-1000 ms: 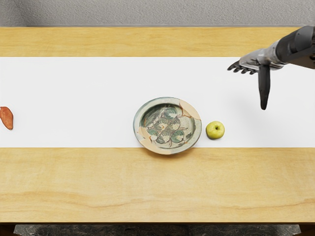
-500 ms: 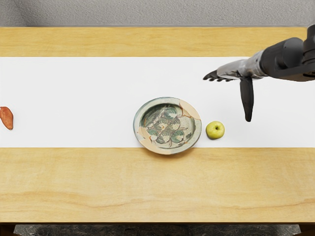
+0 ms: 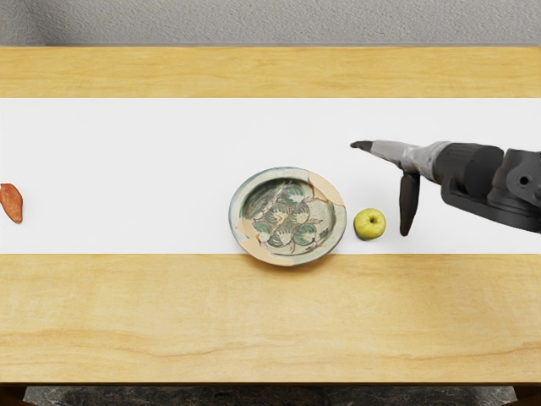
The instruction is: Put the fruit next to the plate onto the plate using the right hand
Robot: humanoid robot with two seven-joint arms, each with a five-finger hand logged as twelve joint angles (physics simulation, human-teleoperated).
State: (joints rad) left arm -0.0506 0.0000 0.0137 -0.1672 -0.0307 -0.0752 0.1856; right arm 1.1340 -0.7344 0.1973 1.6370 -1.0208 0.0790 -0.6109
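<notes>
Right robot hand (image 3: 404, 162) is spread and holds nothing: fingers (image 3: 378, 148) stretched flat toward the left, thumb (image 3: 408, 207) hanging down well apart from them. Apple (image 3: 369, 223) sits on the white strip (image 3: 169, 152) of the surface (image 3: 270, 321), just right of the plate (image 3: 237, 218), near its rim with what looks like a thin gap. So it's not on the plate yet. Thumb tip is just right of the apple, fingers run past on its far side. My read: pre-grasp, hand opened wide to bracket the fruit, thumb on one side and fingers to come round the other. Hand height above the apple can't be judged from this angle. Apple is round and loose, so a thumb nudge before closing could roll it toward the plate or away. Carry should be short since the plate is right there. Small red thing (image 3: 10, 203) at the far left edge is well apart and probably irrelevant. Left arm isn't visible.
</notes>
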